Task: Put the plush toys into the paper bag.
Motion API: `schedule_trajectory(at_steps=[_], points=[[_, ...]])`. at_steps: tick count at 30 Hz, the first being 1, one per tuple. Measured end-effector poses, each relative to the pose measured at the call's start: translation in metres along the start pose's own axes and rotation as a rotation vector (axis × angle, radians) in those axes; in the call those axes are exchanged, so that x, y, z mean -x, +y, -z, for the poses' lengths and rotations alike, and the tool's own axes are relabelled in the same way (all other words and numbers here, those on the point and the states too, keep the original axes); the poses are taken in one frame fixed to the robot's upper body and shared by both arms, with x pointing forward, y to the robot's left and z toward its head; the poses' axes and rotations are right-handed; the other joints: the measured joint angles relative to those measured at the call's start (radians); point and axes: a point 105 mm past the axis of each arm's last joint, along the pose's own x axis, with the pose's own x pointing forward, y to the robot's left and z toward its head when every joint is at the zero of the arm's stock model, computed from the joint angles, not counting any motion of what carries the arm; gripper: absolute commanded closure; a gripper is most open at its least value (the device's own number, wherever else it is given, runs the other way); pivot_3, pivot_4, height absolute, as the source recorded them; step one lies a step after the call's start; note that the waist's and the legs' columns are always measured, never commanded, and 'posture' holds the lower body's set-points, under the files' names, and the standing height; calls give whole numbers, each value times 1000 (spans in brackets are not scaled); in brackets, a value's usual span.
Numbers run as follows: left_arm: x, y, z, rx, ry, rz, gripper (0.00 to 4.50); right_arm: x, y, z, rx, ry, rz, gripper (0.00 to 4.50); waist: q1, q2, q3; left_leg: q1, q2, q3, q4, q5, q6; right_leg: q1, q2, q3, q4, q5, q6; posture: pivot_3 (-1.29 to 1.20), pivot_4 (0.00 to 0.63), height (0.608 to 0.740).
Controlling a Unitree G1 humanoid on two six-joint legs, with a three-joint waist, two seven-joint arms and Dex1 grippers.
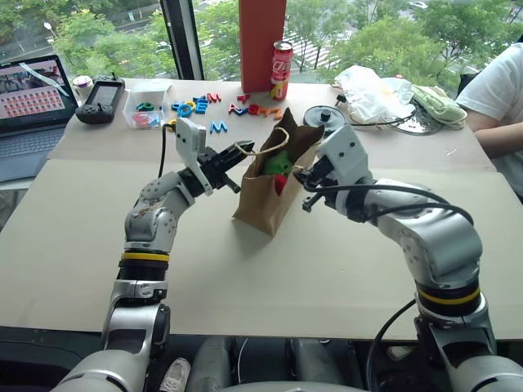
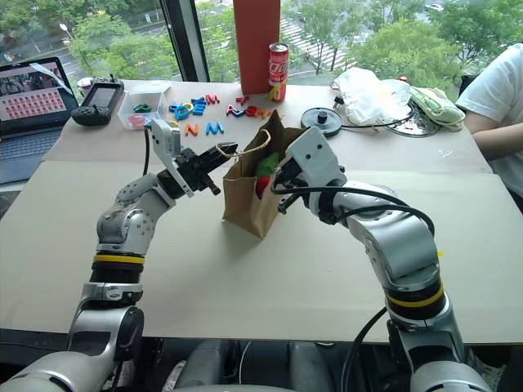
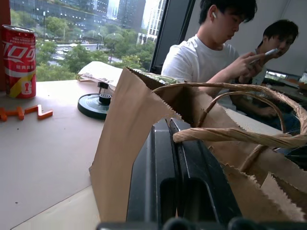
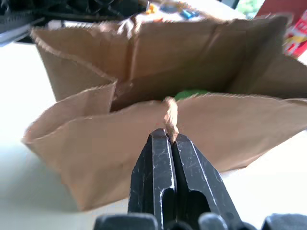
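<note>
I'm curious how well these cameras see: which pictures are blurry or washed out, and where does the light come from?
Head views: daylight from the windows behind the table, everything fairly crisp. Left wrist view: paper bag sharp, left gripper fingers soft and dark up close. Right wrist view: bag smeared, table glaring white, right gripper sharper, clamped on a handle.

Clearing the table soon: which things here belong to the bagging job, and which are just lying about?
Job: paper bag, green plush toy and red plush toy inside it, left pincer and right pincer shut on its handles.

Lying about: soda can, plastic letters, laptop, white plastic bag.
</note>
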Motion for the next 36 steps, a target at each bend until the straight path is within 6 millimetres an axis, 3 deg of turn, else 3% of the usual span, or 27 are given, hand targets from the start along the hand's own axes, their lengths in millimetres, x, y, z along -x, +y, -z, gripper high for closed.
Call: schedule_trajectory(at_steps=[4, 6, 10, 16, 18, 19, 23, 31, 36], points=[[0, -1, 0, -6, 6, 7, 4500, -4, 5, 0, -4, 2, -13, 4473, 1, 0, 0, 0, 0, 0, 0, 0, 0, 0, 0, 0, 0, 0, 0, 0, 150, 739], [0, -1, 0, -3, 6, 8, 4500, -7, 4, -3, -15, -9, -1, 3857, 1, 0, 0, 0, 0, 0, 0, 0, 0, 0, 0, 0, 0, 0, 0, 0, 150, 739], [1, -2, 0, 20, 6, 13, 3377, -7, -6, -10, -26, -28, 43, 2631, 0, 0, 0, 0, 0, 0, 0, 0, 0, 0, 0, 0, 0, 0, 0, 0, 150, 739], [4, -6, -12, 72, -15, 46, 1079, 0, -18, -18, -42, -69, 84, 486, 0, 0, 0, 0, 0, 0, 0, 0, 0, 0, 0, 0, 0, 0, 0, 0, 150, 739], [7, -6, -16, 80, -14, 54, 411, 5, -22, -23, -51, -96, 90, 3, -1, 0, 0, 0, 0, 0, 0, 0, 0, 0, 0, 0, 0, 0, 0, 0, 150, 739], [10, -7, -20, 81, -11, 61, 27, 9, -23, -28, -50, -122, 89, 0, -1, 0, 0, 0, 1, 0, 0, 0, 0, 0, 0, 0, 0, 0, 0, 0, 150, 739], [21, -10, -31, 83, -7, 86, 27, 25, -20, -48, -38, -223, 47, 0, -1, 0, 0, 0, 2, 0, -1, 0, 0, 0, 0, 0, 0, 0, 0, 0, 150, 739], [57, 2, -7, 137, 107, 38, 27, 63, -27, -56, -19, -288, -32, 0, 1, 0, 0, 1, 2, 0, -1, 0, 0, 1, 0, 0, -1, 0, 0, 0, 150, 739], [62, -4, 13, 141, 178, 65, 0, 68, -18, -46, -33, -260, -117, 1389, 1, 0, 0, 2, 2, 0, -1, 0, 0, 1, 0, 0, -1, 0, 0, 0, 150, 739]])
